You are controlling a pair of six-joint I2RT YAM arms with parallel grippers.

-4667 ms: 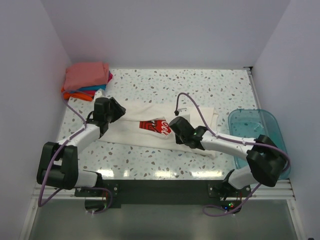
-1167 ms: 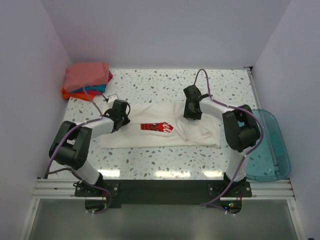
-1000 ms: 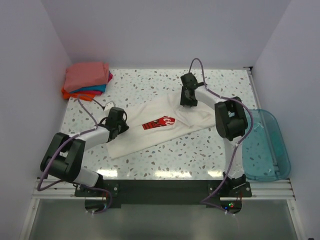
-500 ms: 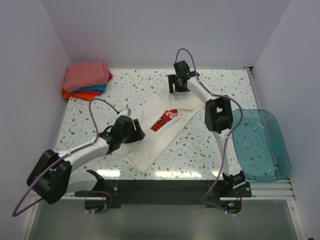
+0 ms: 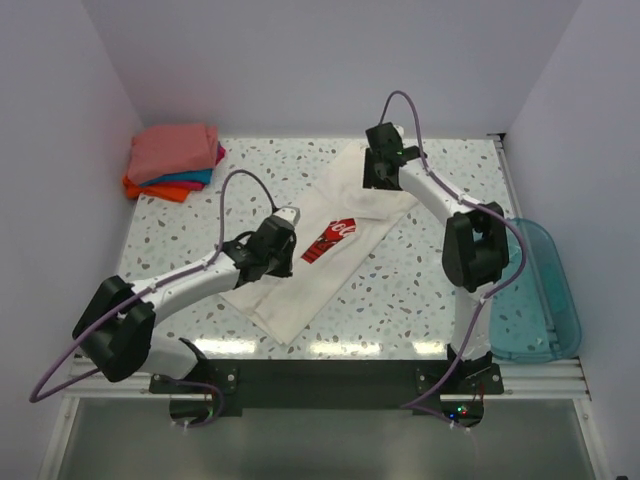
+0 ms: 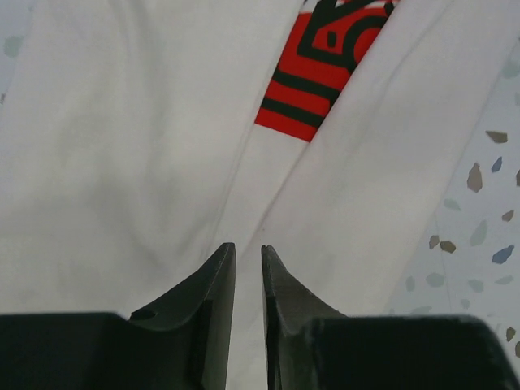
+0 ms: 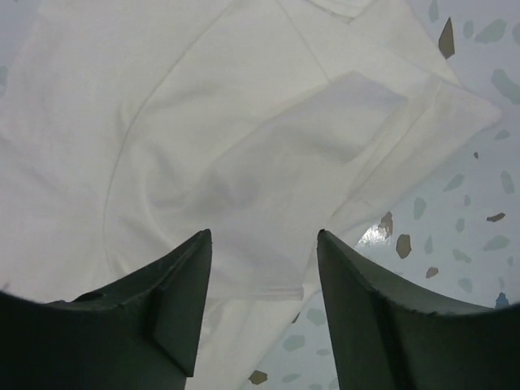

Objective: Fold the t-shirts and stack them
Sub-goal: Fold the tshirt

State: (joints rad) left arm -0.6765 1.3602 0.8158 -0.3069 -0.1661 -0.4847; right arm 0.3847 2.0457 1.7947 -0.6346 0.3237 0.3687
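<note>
Lying slantwise on the tabletop point(image 5: 400, 290), the white t-shirt point(image 5: 300, 295) has its long axis running from the left tool point(image 6: 248, 248) out to the right tool point(image 7: 264, 236). The left tool's fingers are drawn almost together, with only a slit between them; whether they nip cloth I cannot tell. The red print point(image 6: 325, 69) lies just ahead of them. The right tool is spread wide over the shirt's far end, with nothing between its fingers. The next move likely turns on that axis: the near half lies closer to the left tool, the far end under the right. The folded stack point(image 5: 175, 160) sits well beyond the left tool.
</note>
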